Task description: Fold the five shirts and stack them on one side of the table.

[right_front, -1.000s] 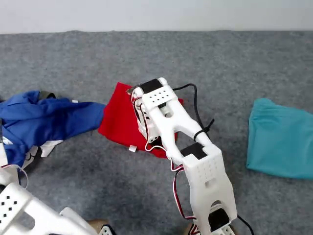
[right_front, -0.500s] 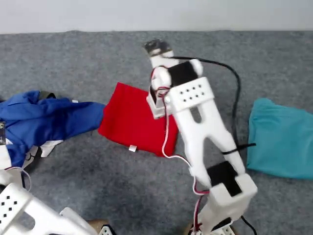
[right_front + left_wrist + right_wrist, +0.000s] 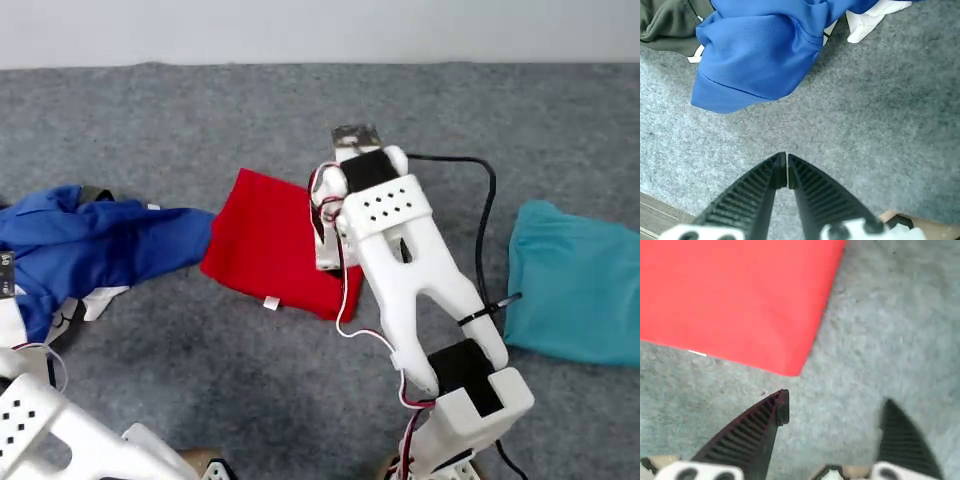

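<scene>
Red shirt (image 3: 265, 245) near splayed right end effector (image 3: 835, 410)

Table cover (image 3: 150, 120): mottled grey, no pattern. Red shirt (image 3: 260, 245), ctr: plain solid red, small white tag (image 3: 269, 303) at its 6 o'clock edge. Blue shirt (image 3: 100, 245), 9 o'clock: solid royal blue, w/ white cloth (image 3: 867, 22) and olive-green garment (image 3: 665, 22) adjacent. Teal shirt (image 3: 570, 280), 3 o'clock: plain teal. Right arm (image 3: 400, 260): white shell, black motor blocks, red/white wiring, black cable. Left gripper (image 3: 787, 170) and right gripper (image 3: 832, 412): black ribbed fingers, white mounts.
</scene>
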Robot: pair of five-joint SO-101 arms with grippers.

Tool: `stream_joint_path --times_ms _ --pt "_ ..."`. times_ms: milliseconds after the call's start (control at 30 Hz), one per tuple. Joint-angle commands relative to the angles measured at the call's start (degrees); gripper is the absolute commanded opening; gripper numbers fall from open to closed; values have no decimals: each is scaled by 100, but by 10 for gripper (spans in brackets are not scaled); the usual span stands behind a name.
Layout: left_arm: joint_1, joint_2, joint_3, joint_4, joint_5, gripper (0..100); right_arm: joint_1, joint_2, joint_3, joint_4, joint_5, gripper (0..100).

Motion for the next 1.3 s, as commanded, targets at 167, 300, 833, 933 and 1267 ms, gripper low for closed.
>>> stream_joint_path --times_ms 167,300,833,933,1267 --pt "9 -114 -84 44 35 14 -338 760 26 -1218 -360 341" --pt "9 -114 -84 44 35 14 -541 1262 26 -1490 -369 340" --pt "9 -114 -75 44 35 14 -840 2791 26 -1745 -651 334" --pt "9 -114 -84 44 35 14 -796 2826 26 -1719 -642 232" --pt "9 -114 -84 44 35 14 -268 2774 26 -1341 -615 9"
